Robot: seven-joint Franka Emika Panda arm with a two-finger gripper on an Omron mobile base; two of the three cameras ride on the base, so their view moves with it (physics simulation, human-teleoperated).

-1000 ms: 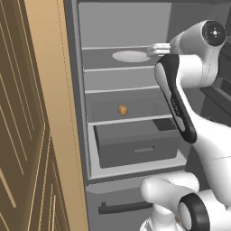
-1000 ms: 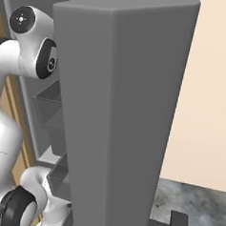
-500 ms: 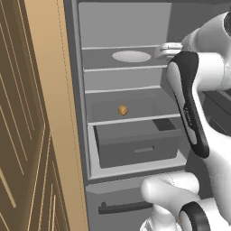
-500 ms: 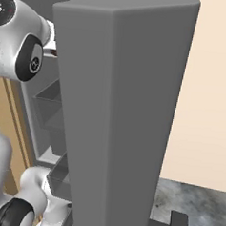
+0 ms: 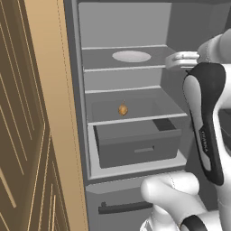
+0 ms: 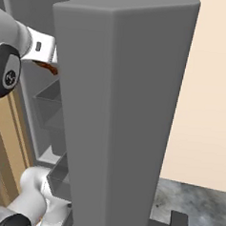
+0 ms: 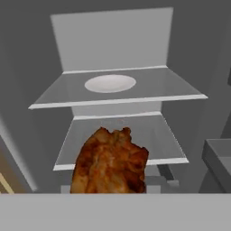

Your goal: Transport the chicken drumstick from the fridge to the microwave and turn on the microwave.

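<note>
Chicken drumstick [image 7: 110,161] held in tool [image 5: 173,60].

A plate [image 5: 131,56] lies on the fridge [image 5: 126,27] shelf above a round food [image 5: 122,109].

1. The open fridge door [image 6: 129,111] hid most of the fridge interior in the right base view.
2. Beside that door, only a sliver of the chicken drumstick [image 6: 47,68] showed.
3. The drumstick's lower end was cut off in the hand view.
</note>
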